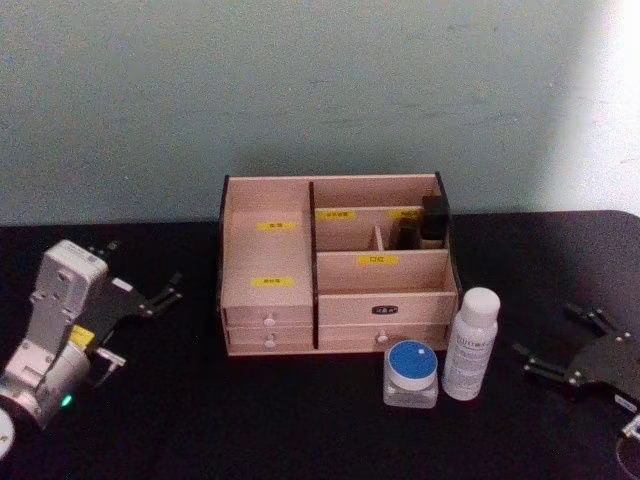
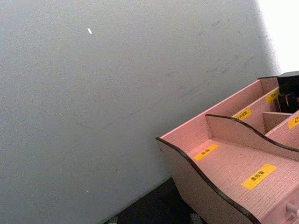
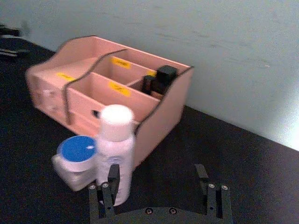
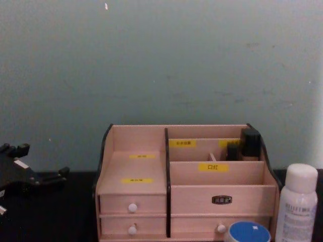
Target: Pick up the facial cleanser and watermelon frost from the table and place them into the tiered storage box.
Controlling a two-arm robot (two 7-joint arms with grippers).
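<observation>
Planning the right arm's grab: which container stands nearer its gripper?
The tall white-capped bottle; the squat blue-lidded jar stands beyond it from the right gripper.

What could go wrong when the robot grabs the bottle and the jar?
The white bottle stands right beside the blue-lidded jar, so the right gripper, jaws open, could knock one grabbing the other. The tall bottle might tip. The tiered storage box already holds dark items in one corner.

black table (image 1: 220,420) carries the tiered storage box (image 1: 270,262) at centre; a blue-lidded jar (image 1: 410,372) and a white bottle (image 1: 470,345) stand side by side just near of its right half
</observation>
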